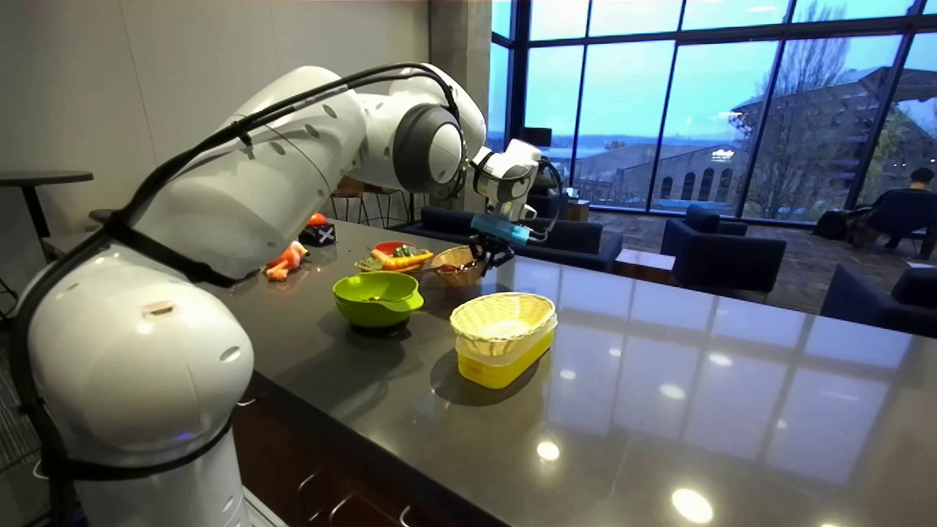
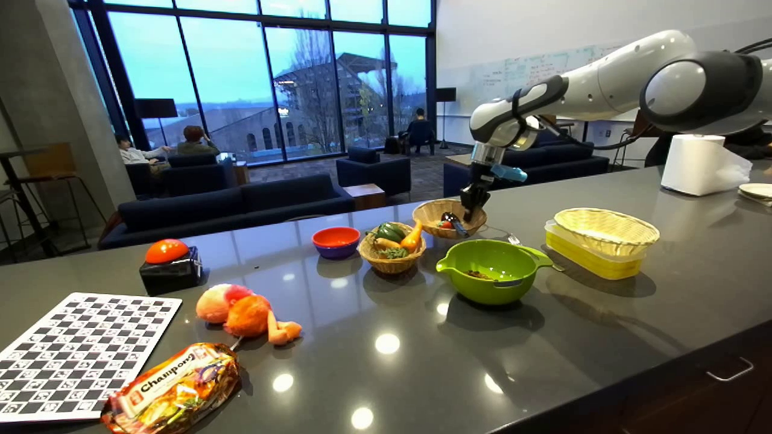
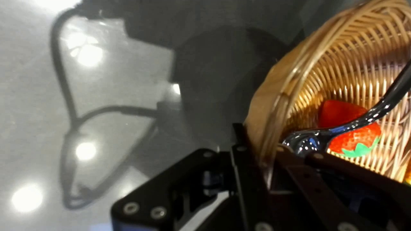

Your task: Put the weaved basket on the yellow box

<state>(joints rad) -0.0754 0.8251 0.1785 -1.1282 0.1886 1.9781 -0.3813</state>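
The tan woven basket [image 2: 429, 220] is near the counter's far edge in both exterior views [image 1: 450, 274]. A red strawberry and a black spoon lie in it in the wrist view [image 3: 356, 67]. My gripper [image 3: 258, 141] has its rim between the fingers, one outside the wall and one inside. The fingers are close together on it; they also show in both exterior views [image 1: 484, 265] [image 2: 472, 210]. I cannot tell whether the basket is off the counter. The yellow box [image 1: 506, 369] [image 2: 585, 259] is nearer the robot. A pale cream woven basket [image 2: 609, 234] sits on top of it.
A green bowl [image 2: 491, 286] stands between the tan basket and the near edge. A basket of toy vegetables [image 2: 391, 263] and a red-purple bowl [image 2: 336, 246] stand beside the tan basket. A plush toy [image 2: 247, 313], noodle packet [image 2: 175, 389] and paper roll [image 2: 690, 166] lie farther out.
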